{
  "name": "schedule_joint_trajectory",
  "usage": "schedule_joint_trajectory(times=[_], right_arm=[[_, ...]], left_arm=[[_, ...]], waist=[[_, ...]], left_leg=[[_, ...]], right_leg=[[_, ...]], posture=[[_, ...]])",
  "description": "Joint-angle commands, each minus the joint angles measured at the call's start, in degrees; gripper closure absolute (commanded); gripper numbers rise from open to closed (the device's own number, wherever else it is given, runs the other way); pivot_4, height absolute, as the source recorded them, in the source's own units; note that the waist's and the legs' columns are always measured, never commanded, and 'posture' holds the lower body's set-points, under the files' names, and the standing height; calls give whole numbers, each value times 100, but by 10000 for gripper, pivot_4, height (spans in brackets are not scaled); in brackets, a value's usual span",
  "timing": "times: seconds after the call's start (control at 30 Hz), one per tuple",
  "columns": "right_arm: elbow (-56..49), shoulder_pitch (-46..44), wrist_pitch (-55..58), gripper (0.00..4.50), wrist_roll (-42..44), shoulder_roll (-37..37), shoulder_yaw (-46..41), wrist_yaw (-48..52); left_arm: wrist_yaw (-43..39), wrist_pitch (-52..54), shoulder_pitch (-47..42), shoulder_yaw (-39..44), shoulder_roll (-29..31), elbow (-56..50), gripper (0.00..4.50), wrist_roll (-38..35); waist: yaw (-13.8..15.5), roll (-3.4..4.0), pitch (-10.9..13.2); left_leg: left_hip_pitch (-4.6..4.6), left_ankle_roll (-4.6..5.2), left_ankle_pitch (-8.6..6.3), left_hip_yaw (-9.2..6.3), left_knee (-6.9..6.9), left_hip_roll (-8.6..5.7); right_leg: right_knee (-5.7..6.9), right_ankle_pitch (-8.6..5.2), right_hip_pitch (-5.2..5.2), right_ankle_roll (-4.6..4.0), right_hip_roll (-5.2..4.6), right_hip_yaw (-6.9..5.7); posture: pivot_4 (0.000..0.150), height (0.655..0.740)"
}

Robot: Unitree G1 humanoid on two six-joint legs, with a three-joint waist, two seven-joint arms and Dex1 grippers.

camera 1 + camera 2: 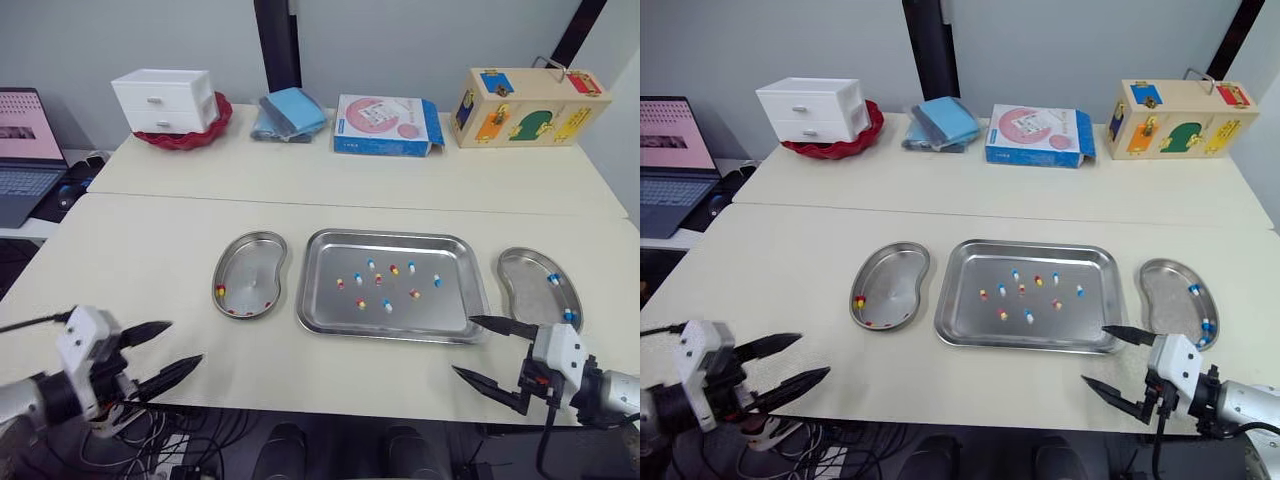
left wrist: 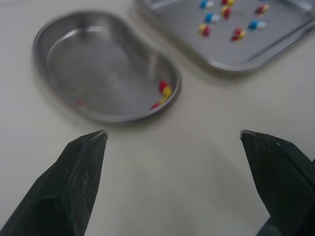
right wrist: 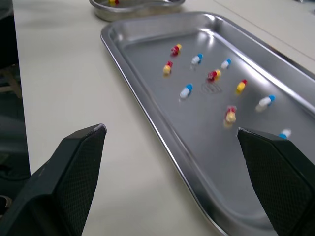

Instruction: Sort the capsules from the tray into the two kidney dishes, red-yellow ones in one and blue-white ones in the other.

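I am holding my right pincer (image 1: 463,345) spread wide just off the near right corner of the tray (image 1: 390,336). The capsules (image 1: 385,283) are lying at about 10 o'clock from it, scattered mid-tray along its 9-to-3 long axis. My left pincer (image 1: 185,342), also spread and pinching nothing, is hovering well apart over the near left of the bench (image 1: 150,250), so I am judging the right arm the nearer one.
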Motion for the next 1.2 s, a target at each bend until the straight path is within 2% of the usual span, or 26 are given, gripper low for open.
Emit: schedule_joint_trajectory(times=[0.03,0.2,0.3,0.43,0.5,0.83,1.2], right_arm=[[-516,-84,279,0,139,-2,101,-246],[-771,-224,630,0,169,9,227,-549],[-892,-308,793,0,167,27,307,-717],[-941,-285,869,0,174,74,320,-846],[-904,-217,806,0,144,102,312,-849],[-937,42,614,0,29,278,352,-991],[-951,228,418,0,-62,396,447,-1071]], left_arm=[[279,292,-839,-718,157,-253,252,-32],[673,599,-2265,-2014,15,15,252,422],[750,512,-3111,-2786,-350,607,252,788],[623,185,-3750,-3435,-626,1316,8708,1303],[541,137,-4029,-3733,-740,1561,8708,1484],[581,269,-4915,-4576,-1303,2447,8708,2259],[564,124,-5287,-4869,-1761,3183,8708,2792]], waist=[[-16,0,0],[-51,-1,0],[-55,0,0],[-58,0,0],[-50,0,1],[-45,-1,0],[-45,-1,0]], left_leg=[[0,0,0,-1,0,1],[-5,0,0,0,0,0],[-7,1,0,0,3,0],[-13,1,0,-5,4,0],[-16,1,0,-5,5,0],[-23,1,0,-9,11,0],[-24,1,1,-11,12,0]], right_leg=[[1,0,-1,0,2,0],[0,1,-5,1,4,2],[3,1,-10,1,7,2],[3,1,-12,1,9,-2],[2,1,-16,1,9,-2],[3,1,-15,1,9,-7],[4,1,-16,1,10,-8]], posture=[[1500,7337],[1500,7337],[1500,7337],[1500,7337],[1500,7337],[1500,7337],[1500,7337]])
